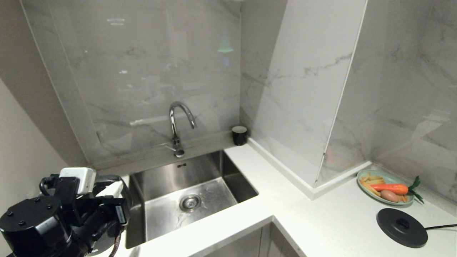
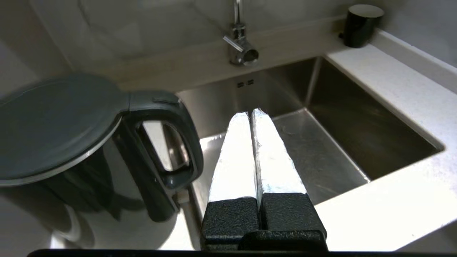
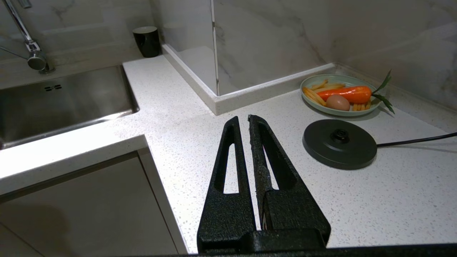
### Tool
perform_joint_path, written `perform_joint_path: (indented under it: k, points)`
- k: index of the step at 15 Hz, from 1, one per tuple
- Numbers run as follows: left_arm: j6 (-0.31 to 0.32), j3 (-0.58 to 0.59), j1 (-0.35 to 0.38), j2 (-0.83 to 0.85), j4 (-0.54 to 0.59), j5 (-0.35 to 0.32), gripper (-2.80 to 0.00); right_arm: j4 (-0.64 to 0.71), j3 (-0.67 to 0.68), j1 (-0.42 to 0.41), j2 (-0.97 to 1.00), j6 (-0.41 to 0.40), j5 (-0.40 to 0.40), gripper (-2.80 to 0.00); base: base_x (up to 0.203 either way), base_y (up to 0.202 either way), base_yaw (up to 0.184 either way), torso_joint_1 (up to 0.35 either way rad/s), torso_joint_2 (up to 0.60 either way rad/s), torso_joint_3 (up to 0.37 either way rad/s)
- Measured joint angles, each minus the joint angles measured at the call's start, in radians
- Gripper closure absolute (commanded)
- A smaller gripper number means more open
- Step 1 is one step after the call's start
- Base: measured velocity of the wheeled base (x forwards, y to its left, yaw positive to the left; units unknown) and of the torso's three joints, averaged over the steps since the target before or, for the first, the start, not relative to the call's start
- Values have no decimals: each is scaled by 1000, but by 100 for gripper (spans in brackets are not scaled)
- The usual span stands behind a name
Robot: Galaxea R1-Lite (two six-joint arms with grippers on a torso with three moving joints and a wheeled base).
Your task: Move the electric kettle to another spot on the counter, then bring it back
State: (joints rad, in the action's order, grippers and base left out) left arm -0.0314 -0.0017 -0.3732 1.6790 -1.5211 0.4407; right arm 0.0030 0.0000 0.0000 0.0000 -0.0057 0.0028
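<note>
The electric kettle (image 2: 68,142), polished steel with a flat black lid and a black loop handle (image 2: 167,142), stands on the white counter (image 2: 392,89) beside the sink. My left gripper (image 2: 251,113) is shut on nothing, its white-taped fingers (image 2: 235,160) pressed together just beside the handle and not touching it, above the sink's near corner. In the head view the left arm (image 1: 71,207) sits at the lower left and hides the kettle. My right gripper (image 3: 242,119) is shut and empty, parked low over the counter (image 3: 178,107) near its inner corner.
A steel sink (image 1: 189,192) with a curved tap (image 1: 176,125) lies in the counter. A small black cup (image 1: 239,135) stands in the back corner. At the right are a green plate (image 1: 364,175) of food and the black corded base disc (image 1: 401,222).
</note>
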Motion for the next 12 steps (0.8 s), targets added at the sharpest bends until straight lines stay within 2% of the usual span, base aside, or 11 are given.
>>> perform_joint_path:
  k: [8, 10, 12]
  points:
    - [15, 0, -27, -67, 0, 1, 0, 0, 0, 0, 0, 0, 0, 0, 0, 0, 0, 0, 0, 0]
    - [39, 0, -56, -138, 0, 1, 0, 0, 0, 0, 0, 0, 0, 0, 0, 0, 0, 0, 0, 0]
    - [109, -3, -86, -244, 13, 4, 0, 0, 0, 0, 0, -1, 0, 0, 0, 0, 0, 0, 0, 0]
